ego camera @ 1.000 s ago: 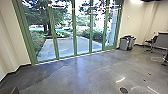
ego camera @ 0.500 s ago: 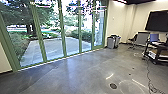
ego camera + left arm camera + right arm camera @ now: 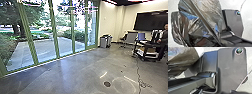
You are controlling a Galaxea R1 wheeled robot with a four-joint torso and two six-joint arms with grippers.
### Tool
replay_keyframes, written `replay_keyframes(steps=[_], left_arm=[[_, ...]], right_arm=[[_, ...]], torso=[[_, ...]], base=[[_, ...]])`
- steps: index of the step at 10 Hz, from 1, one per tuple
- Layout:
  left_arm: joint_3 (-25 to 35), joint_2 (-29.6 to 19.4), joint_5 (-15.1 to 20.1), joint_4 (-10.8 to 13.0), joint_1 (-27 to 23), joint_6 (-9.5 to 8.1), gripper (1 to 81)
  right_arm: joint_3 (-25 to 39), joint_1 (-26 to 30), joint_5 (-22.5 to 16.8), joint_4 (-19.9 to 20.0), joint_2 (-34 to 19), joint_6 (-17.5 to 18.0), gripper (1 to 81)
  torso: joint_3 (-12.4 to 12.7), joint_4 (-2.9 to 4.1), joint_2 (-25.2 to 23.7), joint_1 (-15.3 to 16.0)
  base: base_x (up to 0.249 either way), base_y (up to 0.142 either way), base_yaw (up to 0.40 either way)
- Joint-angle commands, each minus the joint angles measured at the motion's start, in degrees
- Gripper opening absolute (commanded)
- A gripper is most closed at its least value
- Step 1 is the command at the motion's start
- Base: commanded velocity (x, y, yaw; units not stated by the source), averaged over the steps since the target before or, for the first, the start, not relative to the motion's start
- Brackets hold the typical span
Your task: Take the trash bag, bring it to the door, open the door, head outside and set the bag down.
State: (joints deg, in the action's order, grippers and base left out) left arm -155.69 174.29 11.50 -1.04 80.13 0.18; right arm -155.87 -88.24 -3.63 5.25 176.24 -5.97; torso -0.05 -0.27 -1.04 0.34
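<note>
Over grey floor [image 3: 75,75], left wrist faces trash bag [image 3: 210,13]; I cannot tell either end effector's grip.

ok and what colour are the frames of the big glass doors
Green; the door frames show best in the head view.

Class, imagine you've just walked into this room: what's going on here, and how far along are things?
The robot appears to be carrying a shiny dark trash bag, which bulks large in the left wrist view; which gripper bears it can't be told. The robot is indoors on a smooth grey floor, facing a green-framed glass wall, with a paved yard beyond, so the bag is not yet outside. Off to the right, a person is beside a dark cart.
</note>
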Motion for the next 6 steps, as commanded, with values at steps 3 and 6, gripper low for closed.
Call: replay_keyframes(steps=[3,6], left_arm=[[0.03,0.01,3.45,0.33,-3.53,0.34,1.0],[0.03,-0.08,3.45,0.33,-3.53,0.34,1.0]], right_arm=[[0.05,2.58,-3.57,-0.33,0.28,-0.18,81.1],[0.05,2.58,-3.57,-0.33,0.28,-0.18,81.1]], torso=[[0.0,0.0,0.0,-0.02],[0.0,0.0,0.0,-0.02]], base=[[0.0,0.0,-0.123],[0.0,0.0,-0.031]])
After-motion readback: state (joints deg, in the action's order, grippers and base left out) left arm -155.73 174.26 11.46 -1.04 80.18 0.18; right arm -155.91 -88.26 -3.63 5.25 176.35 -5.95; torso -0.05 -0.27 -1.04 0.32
